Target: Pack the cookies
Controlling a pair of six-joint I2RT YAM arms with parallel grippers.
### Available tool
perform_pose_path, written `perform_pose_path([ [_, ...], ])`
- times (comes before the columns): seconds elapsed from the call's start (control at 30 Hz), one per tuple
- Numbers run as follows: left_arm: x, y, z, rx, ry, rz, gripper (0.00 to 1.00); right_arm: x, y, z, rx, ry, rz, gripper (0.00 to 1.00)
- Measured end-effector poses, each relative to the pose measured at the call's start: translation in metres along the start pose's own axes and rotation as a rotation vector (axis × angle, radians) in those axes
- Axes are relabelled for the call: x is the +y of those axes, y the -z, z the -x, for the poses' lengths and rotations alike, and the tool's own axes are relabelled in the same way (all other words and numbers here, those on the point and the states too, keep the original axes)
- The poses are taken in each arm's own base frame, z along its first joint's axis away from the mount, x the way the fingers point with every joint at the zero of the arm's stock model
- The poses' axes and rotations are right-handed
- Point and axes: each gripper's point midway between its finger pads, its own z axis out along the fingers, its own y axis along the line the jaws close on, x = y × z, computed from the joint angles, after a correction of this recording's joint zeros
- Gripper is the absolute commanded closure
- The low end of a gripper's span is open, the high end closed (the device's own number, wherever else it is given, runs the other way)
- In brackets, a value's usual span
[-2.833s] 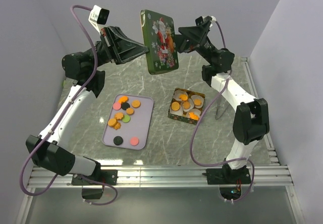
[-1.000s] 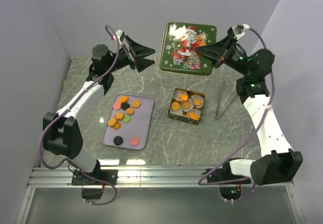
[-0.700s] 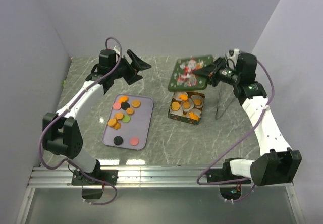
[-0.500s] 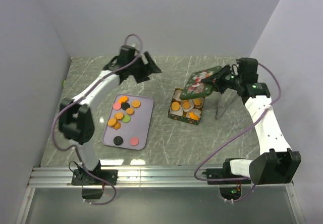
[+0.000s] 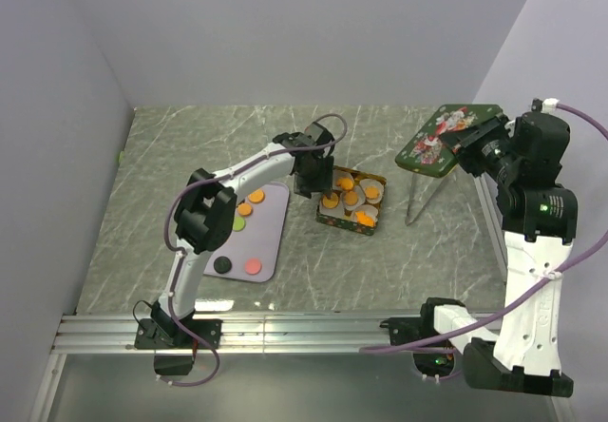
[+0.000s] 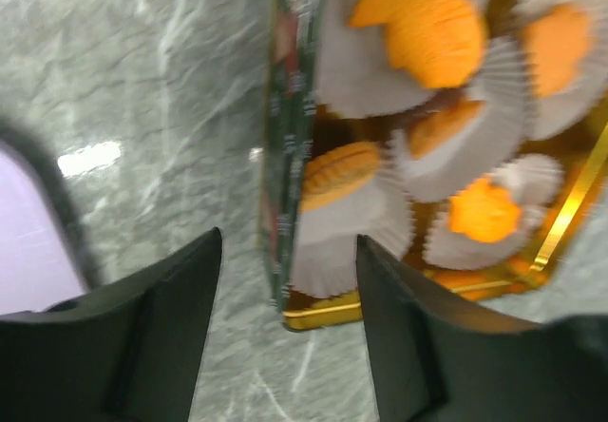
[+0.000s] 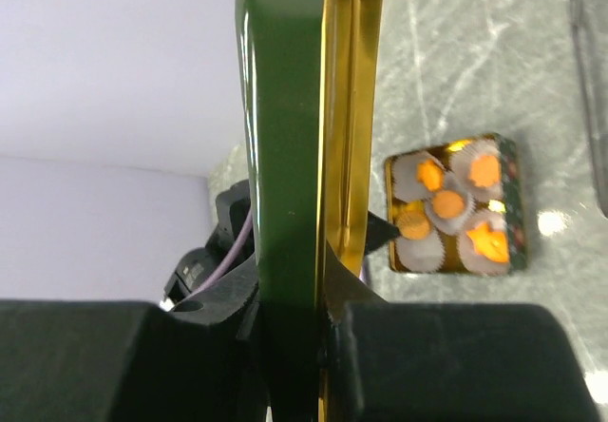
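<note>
left gripper (image 6: 285, 251) wide open, empty, over left wall of tin (image 6: 280, 184). right gripper (image 7: 290, 313) clamped on lid (image 7: 280, 108), held above surface (image 5: 380, 270), well right of tin. cookies (image 5: 350, 197) in tin's paper cups (image 6: 351, 218); others on tray (image 5: 266, 241).

You see orange cookies (image 5: 351, 197) in white paper cups (image 6: 353, 215) with ripply edges. The tin (image 5: 342, 224) is dark green outside and shiny gold inside. The lid (image 5: 446, 140) is dark green with a red and white Santa picture on it, and gold underneath. On the pale purple tray (image 5: 271, 239) the cookies are orange, green, black and pink. The table (image 5: 190, 146) is grey-green stone with white lines.
</note>
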Motion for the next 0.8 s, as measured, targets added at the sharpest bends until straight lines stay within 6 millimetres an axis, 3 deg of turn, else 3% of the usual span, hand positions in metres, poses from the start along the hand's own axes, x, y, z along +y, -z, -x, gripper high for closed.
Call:
perform_pose_path([
  [0.07, 0.006, -0.004, -0.006, 0.015, -0.009, 0.031, 0.46, -0.006, 0.004, -0.002, 0.003, 0.001, -0.023, 1.00],
  [0.2, 0.013, -0.008, -0.010, 0.028, -0.012, 0.064, 0.70, -0.019, 0.003, -0.004, 0.017, -0.001, -0.073, 1.00],
  [0.47, 0.020, -0.010, -0.009, 0.013, -0.017, 0.110, 0.97, -0.024, 0.000, -0.009, 0.047, -0.006, -0.091, 1.00],
  [0.63, 0.034, -0.005, -0.013, -0.011, 0.006, 0.159, 0.99, -0.026, -0.006, -0.017, 0.087, -0.017, -0.076, 1.00],
  [0.8, 0.050, 0.005, -0.033, 0.005, 0.068, 0.188, 0.99, -0.026, -0.020, -0.032, 0.160, -0.030, -0.036, 1.00],
])
